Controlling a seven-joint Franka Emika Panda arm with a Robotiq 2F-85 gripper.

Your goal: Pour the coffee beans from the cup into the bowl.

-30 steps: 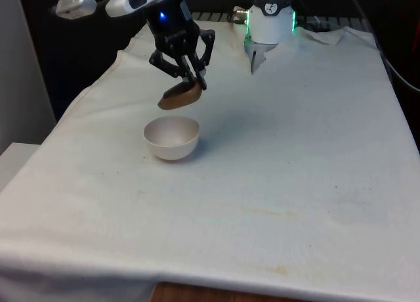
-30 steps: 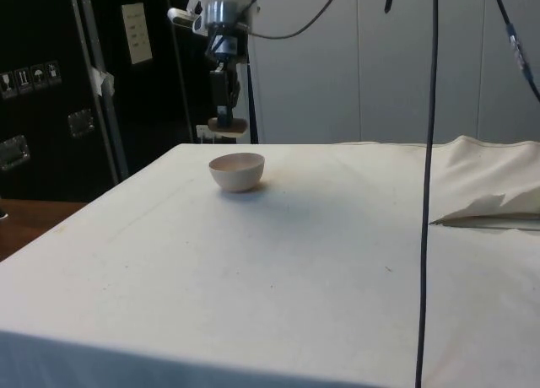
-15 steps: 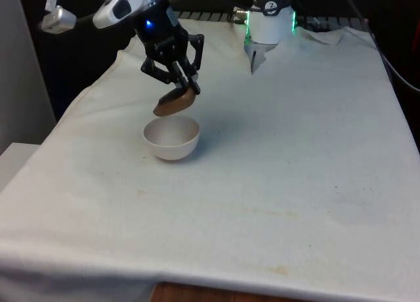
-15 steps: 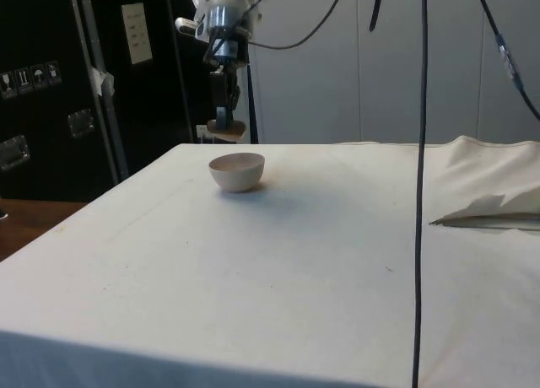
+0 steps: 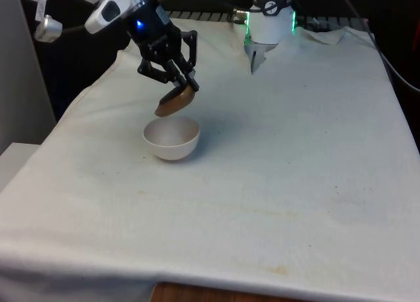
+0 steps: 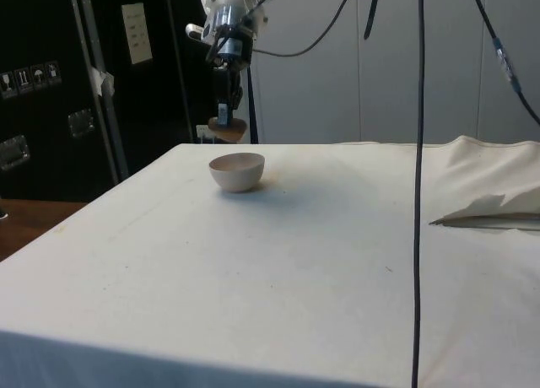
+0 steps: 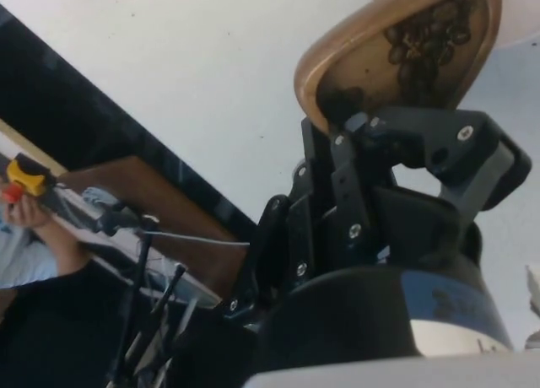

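The black claw [image 5: 183, 86] clamps the rim of a brown wooden cup [image 5: 174, 102], tilted above the table, and dark coffee beans [image 7: 430, 34] lie inside it. Just below the claw stands a white bowl [image 5: 171, 138] on the white cloth [image 5: 282, 171]; its contents cannot be made out.

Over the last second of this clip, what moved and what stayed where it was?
The pincer, shut on the brown cup, swung toward the front view's left and tipped the cup more steeply over the white bowl. In the wrist view, coffee beans lie inside the tilted cup. The bowl stayed in place on the white cloth.
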